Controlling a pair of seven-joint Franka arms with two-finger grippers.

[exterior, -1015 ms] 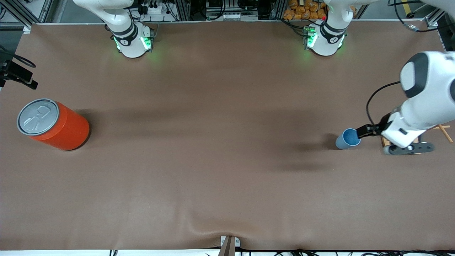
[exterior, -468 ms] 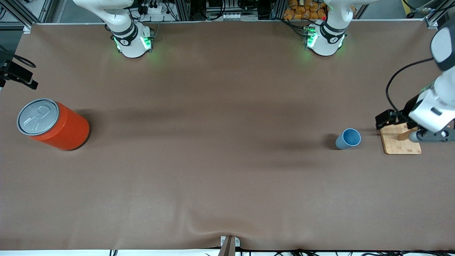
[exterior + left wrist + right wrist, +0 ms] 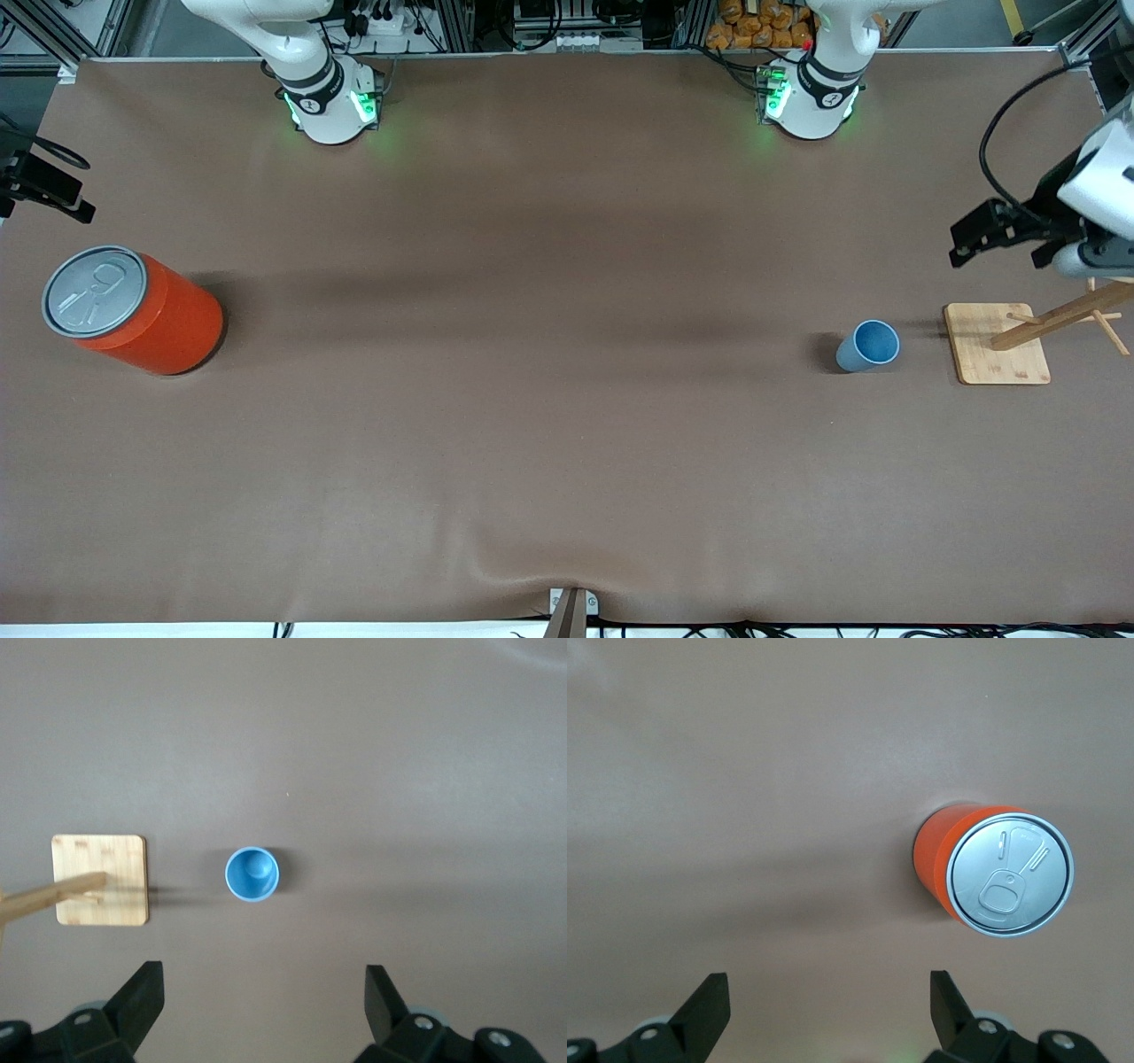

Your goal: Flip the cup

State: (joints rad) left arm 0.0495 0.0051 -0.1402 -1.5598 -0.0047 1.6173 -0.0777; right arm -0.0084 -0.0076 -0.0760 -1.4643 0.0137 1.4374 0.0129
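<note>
Toward the left arm's end of the table, cup position: cup (image 3: pixel 867 346) (image 3: pixel 252 874) on the brown table (image 3: pixel 549 354), roughly mid-depth.
Cup pose: upright, mouth up, darker blue inside visible in front and left wrist views.
Cup contact: standing free, nothing touching.
Cup neighbour: wooden rack base (image 3: pixel 997 343) (image 3: pixel 99 880) just beside, closer to the table end, small gap between.
Rack detail: square bamboo board flat on table, wooden post (image 3: pixel 1059 315) leaning out from board toward table edge, short cross pegs on post.
Left gripper: left gripper (image 3: pixel 970 235) (image 3: pixel 263 1001) up in the air, over bare table near the table's end, above and apart from rack base and cup.
Left gripper state: fingers spread wide, nothing between; cup and board seen past the gap in left wrist view.
Right gripper: right gripper (image 3: pixel 829 1005), hanging high over the right arm's end of the table, out of the front view apart from a dark piece at the view's edge.
Right gripper state: fingers spread wide, holding nothing.
Orange can: orange can (image 3: pixel 133 310) (image 3: pixel 997 873) upright at the right arm's end, grey pull-tab lid up, well apart from cup.
Arm bases: green lights on at both.
</note>
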